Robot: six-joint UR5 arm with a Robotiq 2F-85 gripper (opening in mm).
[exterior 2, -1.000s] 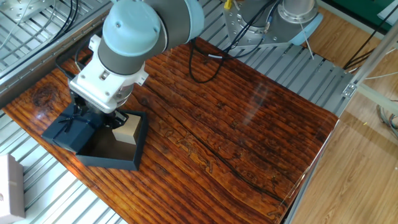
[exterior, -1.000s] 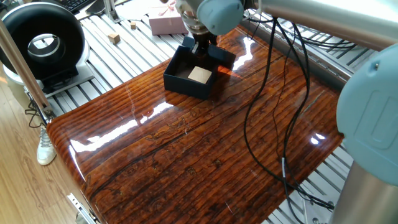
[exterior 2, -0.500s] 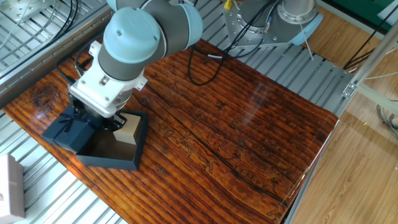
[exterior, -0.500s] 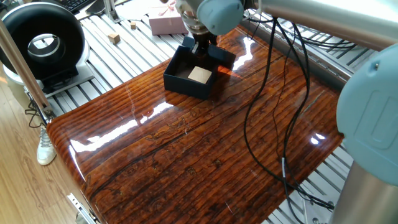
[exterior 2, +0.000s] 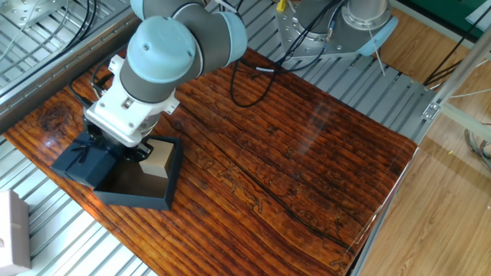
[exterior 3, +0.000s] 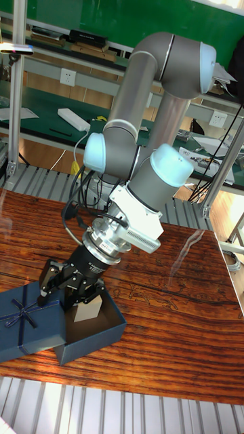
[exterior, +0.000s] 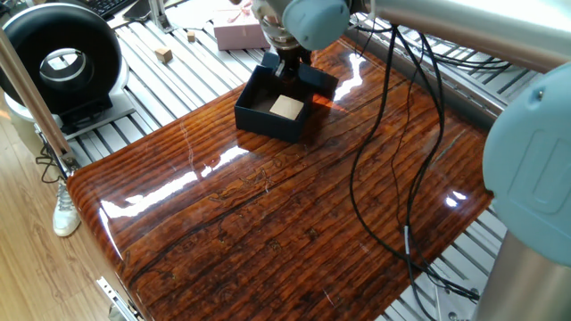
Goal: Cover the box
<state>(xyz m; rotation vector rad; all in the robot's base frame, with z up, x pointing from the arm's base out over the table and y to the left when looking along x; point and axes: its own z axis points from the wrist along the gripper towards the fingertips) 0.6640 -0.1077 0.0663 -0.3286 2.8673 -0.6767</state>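
The box (exterior 2: 144,193) is navy and stands open at the table's corner, with a tan block (exterior 2: 157,162) inside; it also shows in the one fixed view as the box (exterior: 268,116) and in the tall view as the box (exterior 3: 95,333). Its navy lid (exterior 2: 86,164) with a bow (exterior 3: 25,312) rests beside the box, leaning on the box's rim. My gripper (exterior 3: 70,293) hangs low over the lid's edge nearest the box, fingers apart, one finger (exterior 3: 49,279) above the lid. In the one fixed view the gripper (exterior: 287,66) is largely hidden by the wrist.
A pale pink gift box (exterior: 237,36) lies on the metal slats behind the table, near small wooden blocks (exterior: 163,54). A black round device (exterior: 61,62) stands to the left. Black cables (exterior: 384,160) trail over the wooden table (exterior: 268,223). A white object (exterior 2: 11,230) sits off the table's corner.
The wrist has shifted slightly down and left toward the lid. Box and lid have not moved.
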